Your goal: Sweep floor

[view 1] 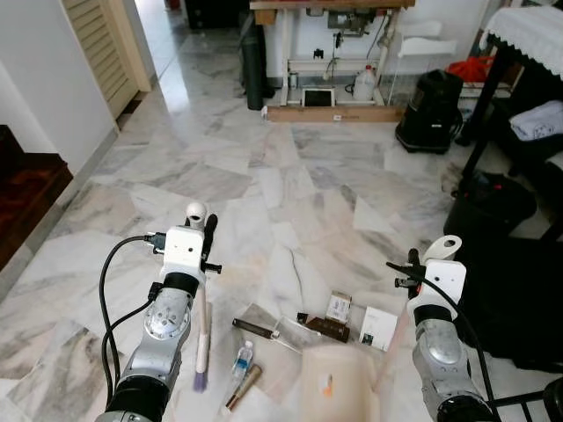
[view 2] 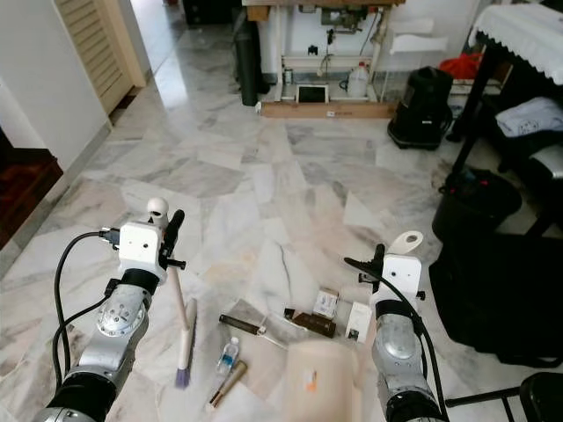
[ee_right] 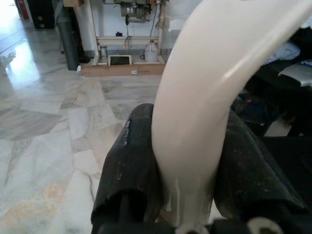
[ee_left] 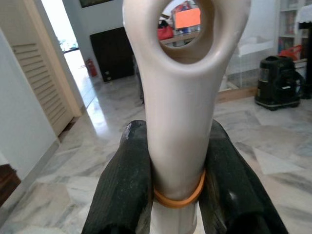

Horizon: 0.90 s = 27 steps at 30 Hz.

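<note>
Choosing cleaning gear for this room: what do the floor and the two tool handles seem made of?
The floor looks like polished marble: grey veining and glossy reflections. The brush handle in the left gripper and the dustpan handle in the right gripper look like smooth cream plastic, probably moulded.

Left tool (ee_left: 178,195) is clamped on the broom handle (view 1: 201,308), which slants down to the floor (view 1: 264,185) at near left; right tool (ee_right: 187,195) is clamped on the dustpan handle (view 1: 438,251), the dustpan (view 1: 339,382) lying near centre. Between broom and dustpan lie a small bottle (view 1: 243,359) and a stick (view 1: 243,387); just beyond the dustpan lie small packets (view 1: 339,306). A bench (view 1: 334,4) stands at far centre, a bin (view 1: 431,110) to its right.
</note>
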### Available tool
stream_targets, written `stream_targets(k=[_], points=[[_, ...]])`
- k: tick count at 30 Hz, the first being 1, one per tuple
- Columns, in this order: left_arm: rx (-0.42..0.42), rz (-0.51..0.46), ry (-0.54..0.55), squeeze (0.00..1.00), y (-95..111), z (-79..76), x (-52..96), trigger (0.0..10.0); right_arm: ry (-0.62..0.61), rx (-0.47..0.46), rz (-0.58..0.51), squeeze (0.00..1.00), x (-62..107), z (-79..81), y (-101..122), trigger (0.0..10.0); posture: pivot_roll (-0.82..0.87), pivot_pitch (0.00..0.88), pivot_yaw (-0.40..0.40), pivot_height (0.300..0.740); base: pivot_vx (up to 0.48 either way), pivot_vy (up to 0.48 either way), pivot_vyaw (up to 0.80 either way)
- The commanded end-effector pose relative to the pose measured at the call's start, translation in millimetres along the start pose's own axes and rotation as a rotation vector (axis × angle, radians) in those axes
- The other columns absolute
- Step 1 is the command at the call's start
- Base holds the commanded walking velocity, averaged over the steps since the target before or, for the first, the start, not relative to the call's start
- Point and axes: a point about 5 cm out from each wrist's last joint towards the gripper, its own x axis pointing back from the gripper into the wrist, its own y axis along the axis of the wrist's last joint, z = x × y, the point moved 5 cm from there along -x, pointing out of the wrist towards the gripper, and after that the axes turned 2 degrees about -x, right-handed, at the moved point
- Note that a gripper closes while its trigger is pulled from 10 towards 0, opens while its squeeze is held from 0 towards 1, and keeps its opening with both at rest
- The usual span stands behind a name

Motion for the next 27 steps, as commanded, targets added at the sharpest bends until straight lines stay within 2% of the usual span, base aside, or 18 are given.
stream_targets(k=[1, 8, 14, 16, 22, 27], points=[[-0.074, -0.025, -0.056, 0.0, 8, -0.5, -4.2, 10.0, -0.011, -0.016, -0.023, 0.0, -3.5, 0.3, 7, 10.0, 0.04, 0.012, 0.024, 0.74, 0.0, 0.0, 0.0], [-0.114, 0.09, -0.103, 0.0, -16, 0.0, 3.2, 10.0, -0.036, -0.023, 0.013, 0.0, 0.4, -3.6, -3, 10.0, 0.04, 0.01, 0.034, 0.74, 0.0, 0.0, 0.0], [-0.112, 0.188, -0.176, 0.0, -35, -8.3, 9.9, 10.0, -0.052, -0.017, 0.052, 0.0, 4.4, -4.8, -13, 10.0, 0.04, 0.019, 0.047, 0.74, 0.0, 0.0, 0.0], [-0.065, 0.214, -0.186, 0.0, -39, -10.6, 11.3, 10.0, -0.058, -0.017, 0.067, 0.0, 6.0, -5.1, -17, 10.0, 0.04, 0.025, 0.051, 0.74, 0.0, 0.0, 0.0], [0.026, 0.214, -0.153, 0.0, -35, -5.3, 7.4, 10.0, -0.079, -0.046, 0.1, 0.0, 10.3, -5.1, -25, 10.0, 0.05, 0.043, 0.059, 0.74, 0.0, 0.0, 0.0], [0.061, 0.215, -0.162, 0.0, -33, -5.1, 5.3, 10.0, -0.073, -0.043, 0.108, 0.0, 11.7, -2.8, -28, 10.0, 0.06, 0.052, 0.061, 0.74, 0.0, 0.0, 0.0]])
